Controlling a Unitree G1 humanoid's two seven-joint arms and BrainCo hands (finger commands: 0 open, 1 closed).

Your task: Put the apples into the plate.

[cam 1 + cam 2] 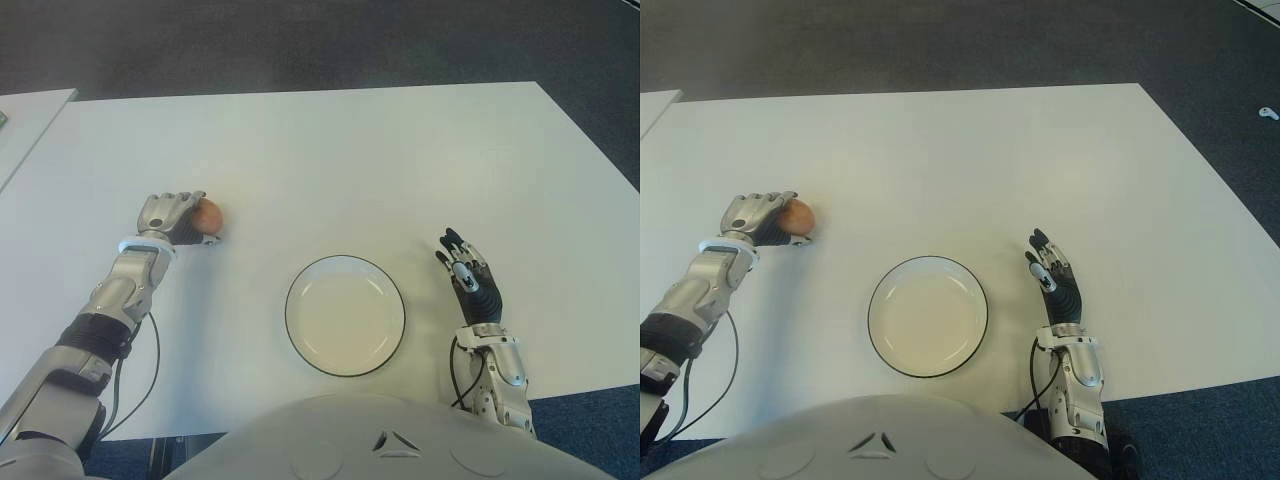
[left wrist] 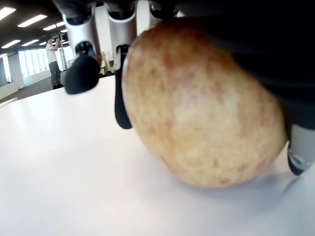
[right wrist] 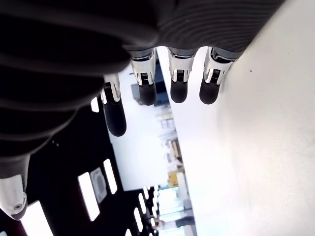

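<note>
apple (image 1: 207, 216): on the table (image 1: 380, 160), well off to the plate's left and a bit farther from the robot; sits on the surface, not lifted.
left hand (image 1: 172, 220): fingers curled round the apple from its outer side, prob. so it can't roll before lift.
plate (image 1: 345, 315): nothing in it, centred near the robot's body, reachable by either arm.
right hand (image 1: 468, 272): just right of plate, fingers extended & holding nothing; idle.
left wrist view: shows apple touching tabletop w/ fingertips (image 2: 81, 73) past it; eye views can't confirm contact.
eye views: show the gap from apple to plate; wrist views don't.
</note>
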